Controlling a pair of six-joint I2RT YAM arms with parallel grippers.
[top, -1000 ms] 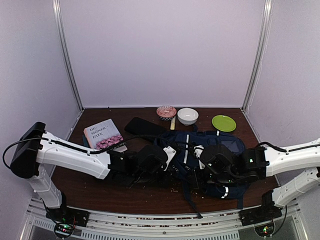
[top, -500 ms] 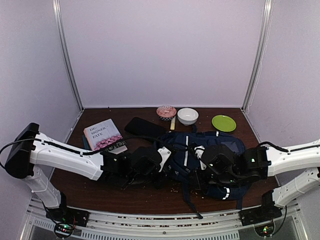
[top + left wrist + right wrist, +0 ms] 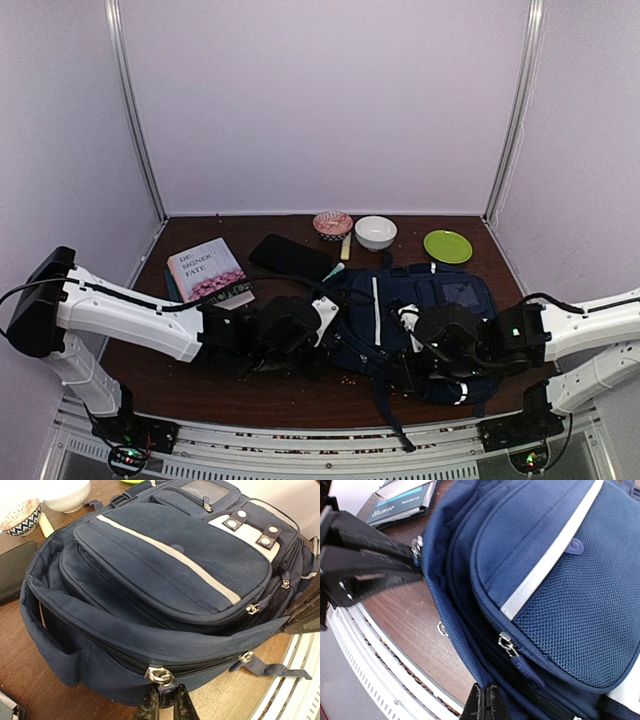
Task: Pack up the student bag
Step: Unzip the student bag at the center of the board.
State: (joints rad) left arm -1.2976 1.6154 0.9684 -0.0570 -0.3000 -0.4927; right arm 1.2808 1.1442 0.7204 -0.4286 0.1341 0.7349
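Brace student bag [image 3: 170, 565] edge with closed right gripper [image 3: 485, 692]; with left gripper [image 3: 166, 695] clamped on zip pull [image 3: 160, 675], draw steadily along track.

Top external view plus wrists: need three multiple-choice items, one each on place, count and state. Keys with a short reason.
1. Where does the flat round green plate lie?
A. At the back right of the wooden table, beyond the large navy blue striped fabric backpack
B. On the book
C. Inside the backpack

2. How many bowls stand at the back?
A. One
B. Two
C. Four

3. What is the left gripper doing?
A. Open over the plate
B. Pinching the backpack's silver zip pull
C. Holding a bowl

1 A: the plate sits behind the bag's right end.
2 B: a pink patterned bowl and a plain white bowl.
3 B: the left wrist view shows the fingers closed on the pull.
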